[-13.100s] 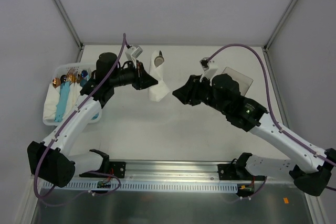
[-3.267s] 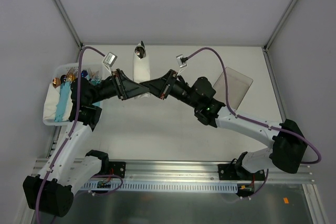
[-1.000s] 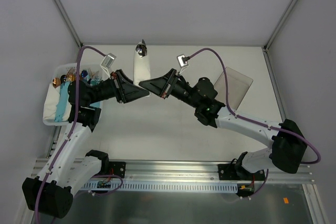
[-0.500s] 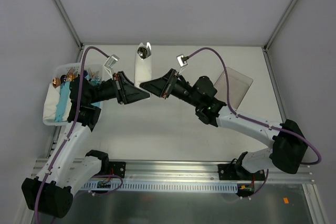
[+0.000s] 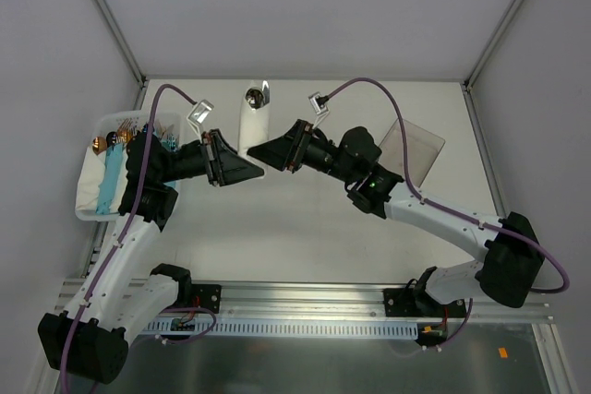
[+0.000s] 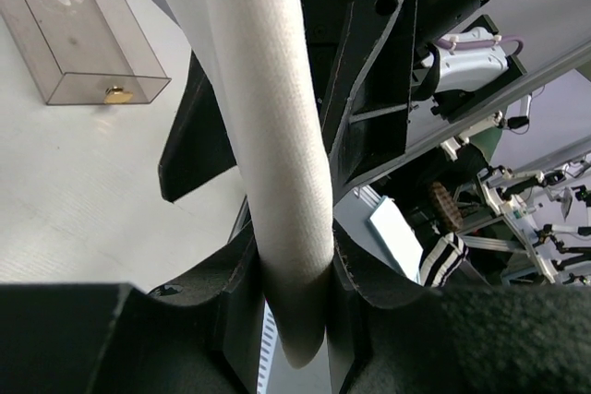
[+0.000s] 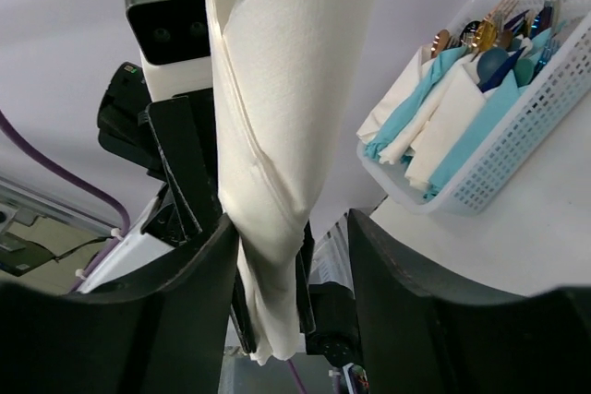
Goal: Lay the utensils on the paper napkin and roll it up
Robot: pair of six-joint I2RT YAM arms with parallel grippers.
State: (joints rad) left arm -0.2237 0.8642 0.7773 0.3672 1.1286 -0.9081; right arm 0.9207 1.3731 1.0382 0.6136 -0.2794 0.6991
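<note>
The paper napkin [image 5: 250,128] is a narrow white roll, held up off the table. A rounded silvery utensil end [image 5: 253,96] pokes from its far end; a flat, shiny utensil end shows beside it. My left gripper [image 5: 255,170] is shut on the roll's near end, which the left wrist view shows pinched between the jaws [image 6: 294,292]. My right gripper [image 5: 259,156] faces it from the right. In the right wrist view its jaws [image 7: 291,265] stand wide apart around the roll [image 7: 263,136], which rests against one finger.
A white mesh basket [image 5: 92,205] at the left edge holds light-blue and white rolled bundles with cutlery; it also shows in the right wrist view [image 7: 517,163]. A clear plastic box [image 5: 413,149] stands at the right and shows in the left wrist view [image 6: 83,34].
The loose napkin has become a tight roll lifted between both grippers. In the last second the roll and both gripper tips have shifted slightly right.
</note>
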